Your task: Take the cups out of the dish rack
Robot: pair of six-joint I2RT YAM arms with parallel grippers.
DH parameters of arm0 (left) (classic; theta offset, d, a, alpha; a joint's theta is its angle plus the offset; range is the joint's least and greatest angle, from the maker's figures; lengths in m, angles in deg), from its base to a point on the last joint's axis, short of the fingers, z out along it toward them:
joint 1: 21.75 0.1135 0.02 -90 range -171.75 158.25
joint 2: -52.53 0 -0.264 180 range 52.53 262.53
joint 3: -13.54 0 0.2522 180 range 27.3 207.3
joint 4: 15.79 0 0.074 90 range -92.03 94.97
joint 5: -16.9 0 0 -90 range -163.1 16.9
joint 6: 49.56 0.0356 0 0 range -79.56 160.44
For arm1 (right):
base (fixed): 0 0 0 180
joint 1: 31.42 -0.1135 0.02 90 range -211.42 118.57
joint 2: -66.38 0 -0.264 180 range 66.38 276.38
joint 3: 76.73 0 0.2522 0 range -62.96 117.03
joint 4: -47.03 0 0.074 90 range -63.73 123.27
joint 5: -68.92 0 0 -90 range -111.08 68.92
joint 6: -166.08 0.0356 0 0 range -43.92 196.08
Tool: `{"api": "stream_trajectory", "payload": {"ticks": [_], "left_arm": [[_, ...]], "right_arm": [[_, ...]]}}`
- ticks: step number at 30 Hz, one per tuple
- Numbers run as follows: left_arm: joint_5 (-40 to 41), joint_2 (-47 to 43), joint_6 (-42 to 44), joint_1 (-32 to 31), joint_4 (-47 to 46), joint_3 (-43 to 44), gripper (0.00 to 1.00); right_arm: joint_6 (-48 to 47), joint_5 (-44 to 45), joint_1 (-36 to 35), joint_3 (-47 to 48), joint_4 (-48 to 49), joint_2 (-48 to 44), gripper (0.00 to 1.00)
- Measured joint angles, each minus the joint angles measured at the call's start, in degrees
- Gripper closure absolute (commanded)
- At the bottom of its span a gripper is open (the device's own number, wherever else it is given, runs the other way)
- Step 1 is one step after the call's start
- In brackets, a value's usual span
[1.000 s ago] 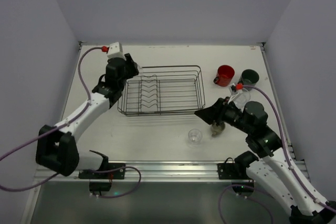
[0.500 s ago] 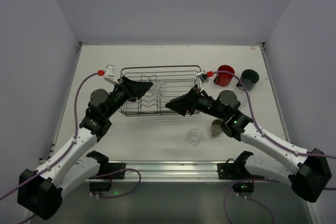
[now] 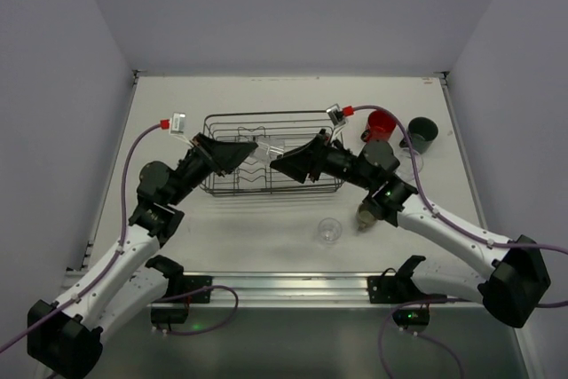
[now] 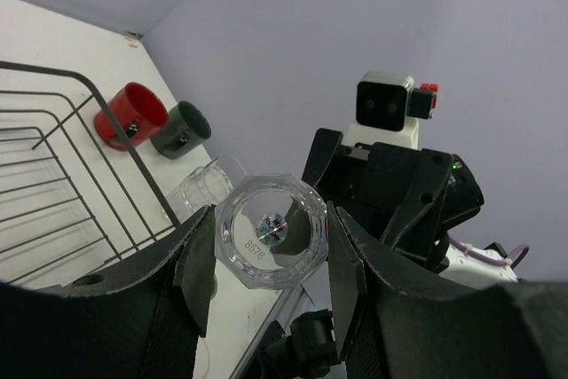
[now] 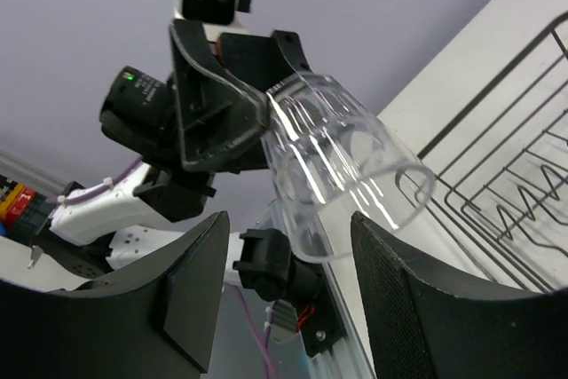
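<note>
Over the pale table [image 3: 266,228] and black wire dish rack [image 3: 275,115], the left gripper [image 3: 253,145] is clamping a small clear glass [image 4: 271,241] near the right gripper [image 5: 293,281], whose fingers are standing wide, so letting go before they close would be dropping it onto the wires.

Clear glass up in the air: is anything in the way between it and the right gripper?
No, nothing visible. The left gripper holds the clear glass above the dish rack, and the right gripper points its open fingers at it with only air between.
</note>
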Motion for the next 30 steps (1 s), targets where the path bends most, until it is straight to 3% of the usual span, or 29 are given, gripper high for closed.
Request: {"api": "stream_trajectory", "payload": {"ticks": [6, 7, 8, 10, 11, 12, 14, 15, 16, 18, 24, 30], "left_arm": [[-1.0, 0.9, -1.5, 0.0, -2.4, -1.0, 0.92], [-1.2, 0.8, -1.7, -0.1, -2.9, -1.0, 0.91], [-1.3, 0.8, -1.9, -0.2, -3.3, -1.0, 0.90], [-0.8, 0.8, -1.9, -0.2, -3.6, -1.3, 0.79], [-0.7, 0.7, -2.6, -0.2, -3.8, -1.5, 0.72], [-0.6, 0.6, -3.1, -0.2, -3.7, -1.6, 0.54], [-0.7, -0.1, -2.7, -0.3, -3.2, -1.3, 0.33], [-0.7, -0.6, -0.9, -0.4, -1.3, -0.6, 0.16], [-0.6, -1.1, 1.4, -0.5, 1.4, 0.4, 0.10], [1.1, -1.9, 6.5, -0.7, 8.4, 3.7, 0.00], [11.1, -3.5, 25.5, -0.9, 32.3, 18.9, 0.00], [20.3, -5.7, 38.7, -0.9, 46.8, 22.7, 0.00]], "right_arm": [[0.6, -1.4, 0.0, 3.1, 4.0, 3.5, 0.48], [1.1, -1.7, 0.0, 3.2, 5.2, 4.6, 0.65], [1.5, -1.8, 0.0, 3.2, 6.4, 5.6, 0.75], [3.8, -2.2, 0.0, 3.2, 9.4, 7.3, 1.00], [4.3, -2.7, 0.0, 3.2, 10.5, 7.6, 1.00], [5.2, -3.5, 0.0, 3.1, 11.8, 7.7, 1.00], [5.4, -3.6, -0.2, 2.6, 12.5, 7.0, 1.00], [5.3, -3.4, -0.3, 2.3, 12.1, 6.3, 1.00], [4.8, -2.9, -0.3, 1.8, 10.4, 5.0, 1.00], [2.5, -1.8, -0.3, 1.5, 4.1, 1.4, 1.00], [-9.5, 5.1, -0.3, 4.4, -29.2, -10.8, 1.00], [-16.6, 15.2, -0.4, 11.2, -61.6, -12.1, 1.00]]}}
